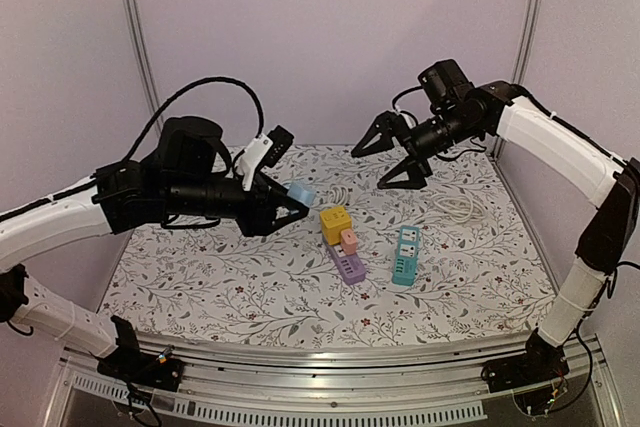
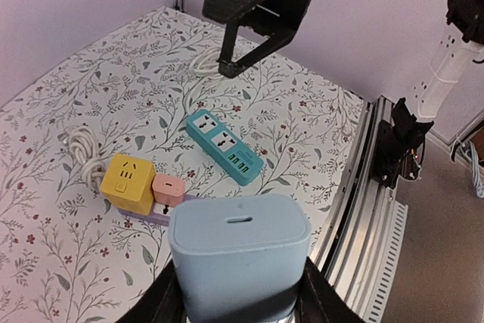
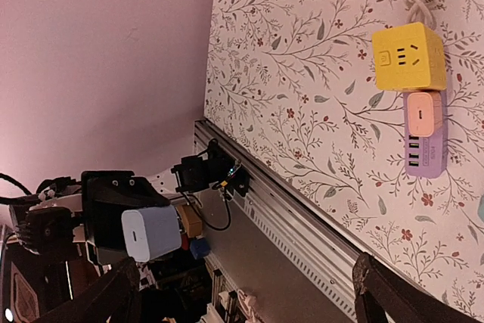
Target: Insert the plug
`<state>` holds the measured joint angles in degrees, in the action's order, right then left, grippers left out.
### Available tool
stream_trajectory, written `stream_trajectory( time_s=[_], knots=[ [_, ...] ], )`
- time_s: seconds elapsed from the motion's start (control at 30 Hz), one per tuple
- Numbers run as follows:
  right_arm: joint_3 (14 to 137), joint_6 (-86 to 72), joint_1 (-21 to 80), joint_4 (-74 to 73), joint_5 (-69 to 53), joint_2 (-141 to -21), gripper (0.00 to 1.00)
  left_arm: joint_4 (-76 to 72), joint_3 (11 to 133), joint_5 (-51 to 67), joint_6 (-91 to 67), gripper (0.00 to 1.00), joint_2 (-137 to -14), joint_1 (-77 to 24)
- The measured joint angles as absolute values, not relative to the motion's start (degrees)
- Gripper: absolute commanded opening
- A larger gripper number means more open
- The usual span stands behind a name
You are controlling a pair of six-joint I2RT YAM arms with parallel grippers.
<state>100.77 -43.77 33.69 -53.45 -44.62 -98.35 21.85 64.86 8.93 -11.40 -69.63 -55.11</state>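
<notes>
floral table [image 1: 200, 282] beneath left gripper [image 1: 293, 204]; its blue plug [image 1: 301, 192] points port-end upward.

Blue plug [image 2: 238, 262], yellow cube [image 2: 128, 181], teal strip [image 2: 224, 146] — perhaps lilac strip [image 3: 426, 158]; floral table [image 2: 76, 104].

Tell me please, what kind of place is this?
Probably a robotics lab test cell: an aluminium rail at the near edge, bare walls around a floral-covered table, and a teal power strip set out while the left gripper holds a blue charger.
</notes>
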Motion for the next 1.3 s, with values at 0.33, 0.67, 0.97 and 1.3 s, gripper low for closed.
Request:
stream_trajectory(
  time_s=[0.33, 0.67, 0.97, 1.3],
  knots=[
    [106.5, -47.6, 40.5, -50.1, -48.7, -102.7, 0.86, 23.2, 70.7, 8.3, -4.6, 0.09, -79.5, -58.1],
    [105.1, -46.2, 42.8, -49.8, -51.4, -103.2, 0.76, 24.5, 73.9, 10.1, -4.8, 0.11, -82.6, -58.1],
    [102.8, -44.7, 43.1, -50.3, -52.1, -103.2, 0.69, 24.3, 73.9, 9.9, -5.9, 0.11, -82.7, -58.1],
    [101.1, -42.7, 44.4, -52.1, -52.2, -103.2, 0.56, 24.4, 74.1, 10.1, -7.1, 0.12, -84.9, -58.2]
  ],
)
